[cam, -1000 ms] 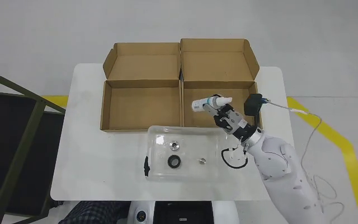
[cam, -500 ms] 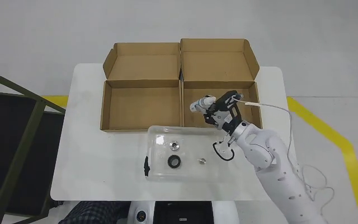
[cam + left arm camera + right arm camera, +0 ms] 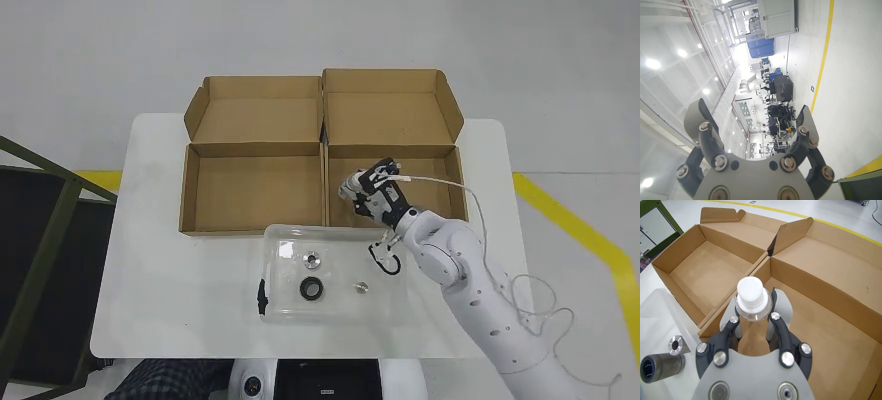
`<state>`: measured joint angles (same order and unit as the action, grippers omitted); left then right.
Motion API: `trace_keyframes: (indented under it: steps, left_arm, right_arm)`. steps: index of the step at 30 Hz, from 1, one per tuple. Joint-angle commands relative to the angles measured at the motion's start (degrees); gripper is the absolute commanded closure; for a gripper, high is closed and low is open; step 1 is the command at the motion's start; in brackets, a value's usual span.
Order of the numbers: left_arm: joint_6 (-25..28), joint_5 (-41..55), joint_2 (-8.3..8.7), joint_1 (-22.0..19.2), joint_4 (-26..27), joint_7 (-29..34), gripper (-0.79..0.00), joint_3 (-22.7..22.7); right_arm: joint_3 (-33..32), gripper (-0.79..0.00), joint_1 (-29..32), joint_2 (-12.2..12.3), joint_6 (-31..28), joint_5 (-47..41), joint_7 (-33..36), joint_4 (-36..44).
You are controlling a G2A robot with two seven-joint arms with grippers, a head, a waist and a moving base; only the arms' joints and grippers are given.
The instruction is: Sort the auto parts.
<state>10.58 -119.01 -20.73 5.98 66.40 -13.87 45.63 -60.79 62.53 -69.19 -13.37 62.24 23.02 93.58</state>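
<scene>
My right gripper is shut on a clear part with a white cap, holding it just above the near left corner of the right cardboard box. In the right wrist view the white-capped part sits between the fingers, cap pointing up toward the camera, over the wall shared by the two boxes. The left cardboard box lies beside it with a bare floor. My left gripper is open, holds nothing and points out into the room.
A clear plastic tray stands in front of the boxes and holds a silver bushing, a black ring bearing and a small silver piece. The dark cylinder and silver bushing lie near my right gripper.
My right gripper has carried the white-capped part leftward over the right box, toward its near left corner, and has turned at the wrist. The tray's parts have not moved.
</scene>
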Motion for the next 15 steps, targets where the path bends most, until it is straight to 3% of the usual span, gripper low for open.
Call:
trace_keyframes:
  steps: [1, 5, 11, 15]
  left_arm:
    - [0.00, -0.01, 0.00, 0.00, 0.00, 0.00, -0.785, 0.00]
    - [0.00, -0.01, 0.00, 0.00, 0.00, 0.00, -0.785, 0.00]
    - [0.00, -0.01, 0.00, 0.00, 0.00, 0.00, -0.785, 0.00]
    - [0.00, -0.01, 0.00, 0.00, 0.00, 0.00, -0.785, 0.00]
  right_arm:
    - [0.42, 0.000, -0.46, -0.12, 0.38, 0.79, 0.47, -0.53]
    - [1.10, -0.015, -1.21, -0.36, 0.99, 2.35, 1.20, -1.35]
    - [1.69, -0.354, -1.91, -0.69, 1.25, 3.00, 1.83, -2.73]
    - [2.04, -0.382, -2.28, -0.90, 1.12, 3.15, 2.11, -3.43]
